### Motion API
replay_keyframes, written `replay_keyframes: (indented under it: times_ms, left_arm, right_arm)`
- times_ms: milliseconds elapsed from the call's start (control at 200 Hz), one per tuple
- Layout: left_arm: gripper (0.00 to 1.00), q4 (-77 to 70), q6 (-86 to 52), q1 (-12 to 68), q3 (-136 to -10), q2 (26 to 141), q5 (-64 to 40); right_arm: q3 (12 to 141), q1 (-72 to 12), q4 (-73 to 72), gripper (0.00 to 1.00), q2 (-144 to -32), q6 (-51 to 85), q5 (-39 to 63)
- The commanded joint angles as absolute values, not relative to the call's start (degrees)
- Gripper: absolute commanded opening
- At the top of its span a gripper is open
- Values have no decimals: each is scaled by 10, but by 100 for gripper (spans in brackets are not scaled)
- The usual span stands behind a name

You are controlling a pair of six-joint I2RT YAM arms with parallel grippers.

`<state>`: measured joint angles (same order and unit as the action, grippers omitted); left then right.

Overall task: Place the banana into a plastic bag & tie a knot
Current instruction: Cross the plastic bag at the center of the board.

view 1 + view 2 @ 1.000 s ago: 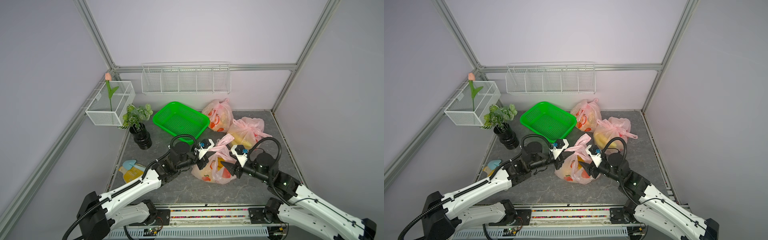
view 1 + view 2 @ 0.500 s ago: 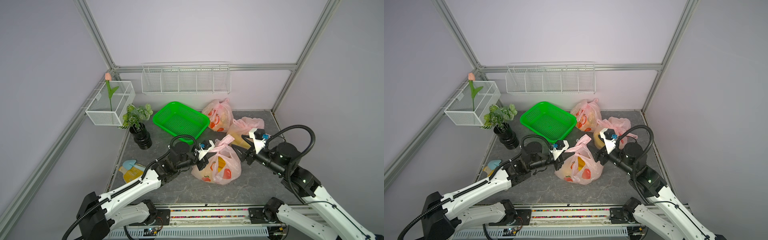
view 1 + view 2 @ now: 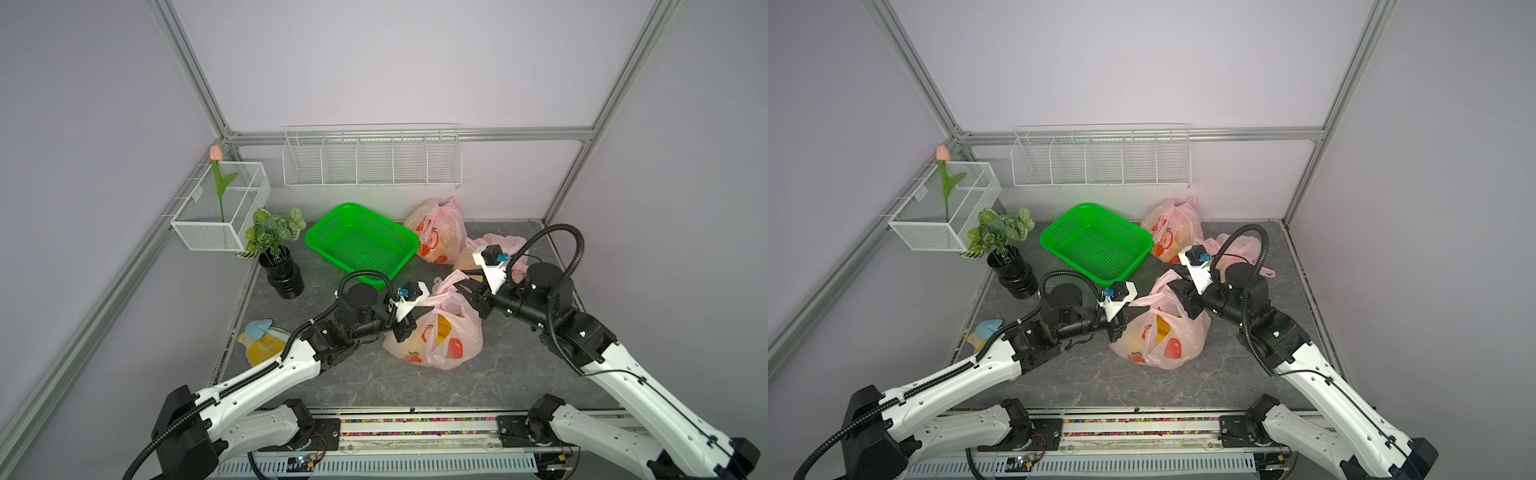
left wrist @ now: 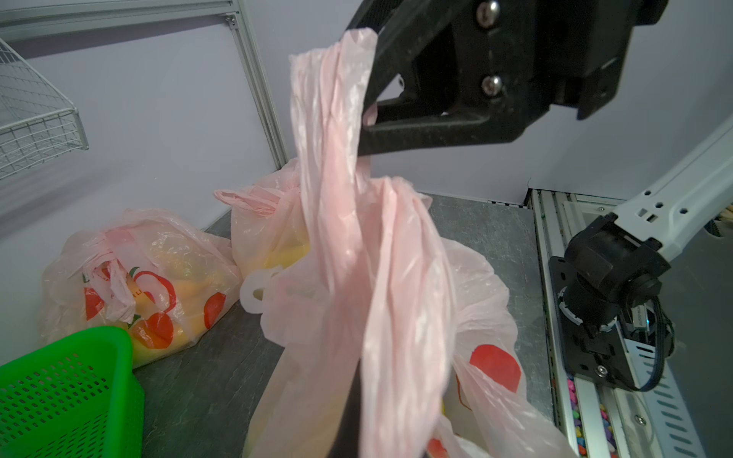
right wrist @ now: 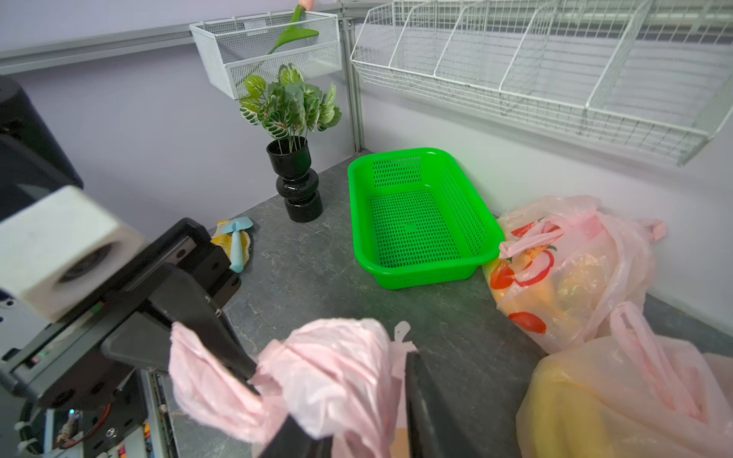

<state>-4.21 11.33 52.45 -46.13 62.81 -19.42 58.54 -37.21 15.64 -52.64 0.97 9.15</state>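
The banana (image 3: 443,329) shows only as a yellow patch through the film of the plastic bag (image 3: 440,351), and its outline is too blurred to trace. That bag sits on the bench (image 3: 374,382) between the two arms, in front of the green basket (image 3: 361,245).

The left gripper (image 5: 240,366) has its jaws pressed together on a twisted strand of the bag's top, with the tips buried in pink film. The right gripper (image 4: 367,115) has its jaws open around bunched film at the bag's top. The film drapes over the tips and hides them.

Two tied bags (image 3: 436,230) stand by the back wall, and the second is half hidden behind the right wrist. A yellow cloth (image 3: 266,353) lies partly under the left arm, with a blue trowel (image 3: 258,329) on it.

Counted:
- three pink bags
- one basket
- one black vase (image 3: 284,276) with a plant
- two white wire racks (image 3: 370,160)
- one tulip (image 3: 216,153)
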Motion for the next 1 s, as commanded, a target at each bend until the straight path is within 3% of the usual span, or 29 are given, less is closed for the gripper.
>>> replay_keyframes:
  times_ms: [0, 140, 430, 575, 995]
  left_arm:
    - [2, -29, 103, 522, -475, 625, -180]
    - [6, -13, 85, 522, -496, 631, -154]
    - [11, 23, 70, 522, -542, 649, -145]
    - [17, 18, 69, 523, -548, 657, -151]
    - [16, 16, 64, 522, -562, 682, -126]
  right_arm:
    - [601, -370, 150, 18, -532, 0, 103]
    - [610, -398, 168, 12, -525, -12, 85]
    - [610, -491, 204, 10, -521, -58, -18]
    - [612, -504, 202, 9, -515, -62, -9]
    - [597, -535, 193, 9, -492, -49, 20]
